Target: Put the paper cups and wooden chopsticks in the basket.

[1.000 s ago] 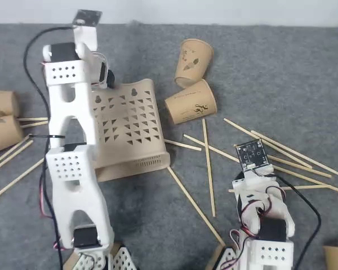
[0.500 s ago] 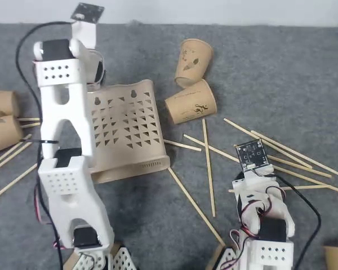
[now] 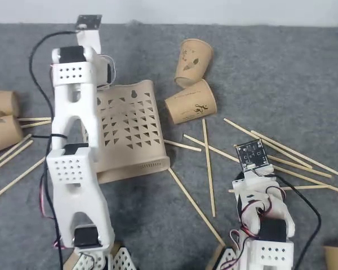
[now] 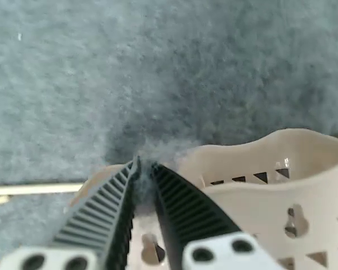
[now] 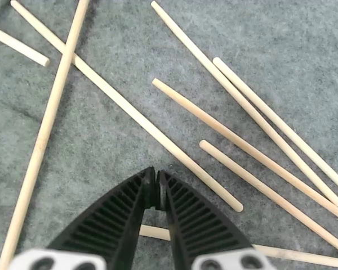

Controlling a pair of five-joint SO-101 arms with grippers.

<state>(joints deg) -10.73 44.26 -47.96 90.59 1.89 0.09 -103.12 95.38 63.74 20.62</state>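
A grey mat [image 3: 281,62] carries everything. The left arm [image 3: 73,140] stretches out over the left side of a beige plastic basket [image 3: 129,129] that sits left of the mat's middle, its long axis running from the near edge toward the far edge. The left gripper [image 4: 143,166] hangs at the basket's far left corner with its jaws drawn almost together; whether they pinch the rim cannot be told. The basket looks light and fairly stiff, and its thin perforated rim is the likely place to hold it. Paper cups lie on their sides: one [image 3: 194,61] just beyond the basket's far right corner, angled toward the far edge, another [image 3: 190,102] just beside the basket's right wall, lying crosswise, and two more [image 3: 3,118] at the mat's left edge. They probably weigh almost nothing and would crush easily, so a gentle hold on the rim would suit. Wooden chopsticks [image 3: 207,166] are scattered right of the basket, one running near to far, most slanting toward the right edge, with more [image 3: 14,152] at the left edge. They look thin, stiff, light and likely to roll; mid-length, across the stick, is the best grip. The right gripper [image 5: 156,177] hovers closed and empty above several chopsticks [image 5: 124,109].
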